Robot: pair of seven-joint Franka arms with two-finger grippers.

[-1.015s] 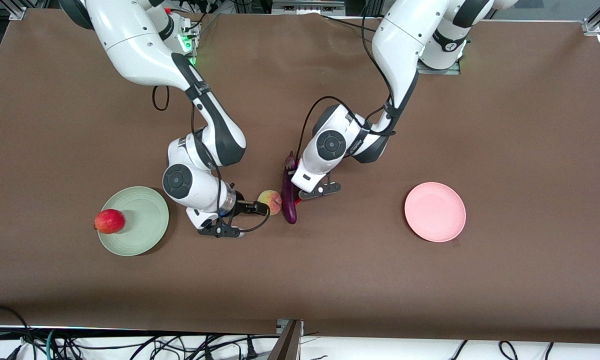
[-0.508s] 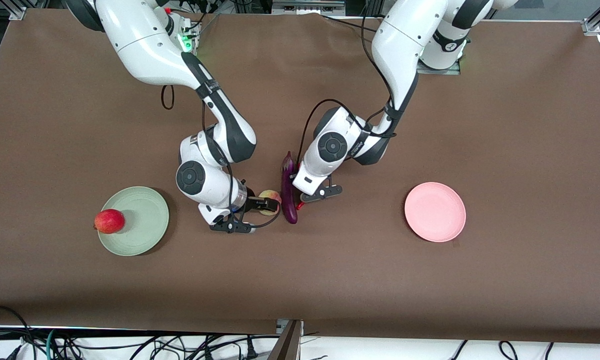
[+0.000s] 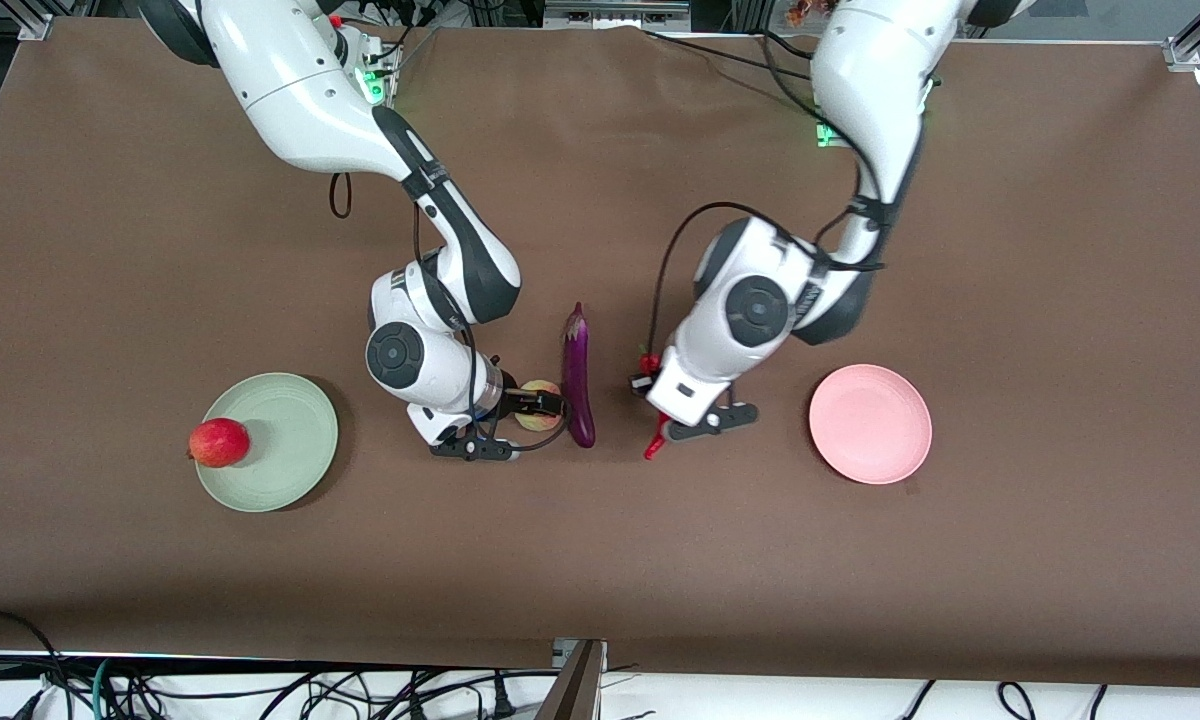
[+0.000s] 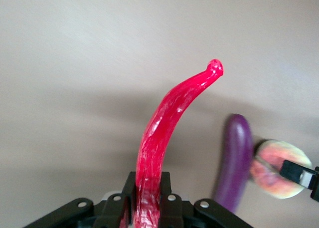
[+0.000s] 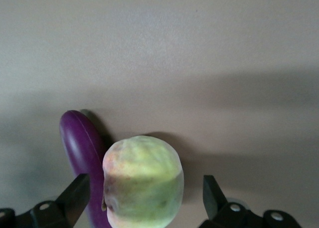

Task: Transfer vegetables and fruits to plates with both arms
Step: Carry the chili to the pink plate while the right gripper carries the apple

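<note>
Left claw (image 3: 657, 425) lifted chili pepper (image 4: 167, 138) over brown table (image 3: 1010, 250).

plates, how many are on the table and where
2. The pale green plate lies toward the right arm's end of the table with the red apple on its rim; the pink plate lies bare toward the left arm's end.

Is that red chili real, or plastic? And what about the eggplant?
The chili looks like plastic: glossy, slightly see-through, with a wrinkly molded skin. The eggplant is probably plastic too: smooth, evenly purple, with bright shiny highlights. Looks alone cannot prove it.
</note>
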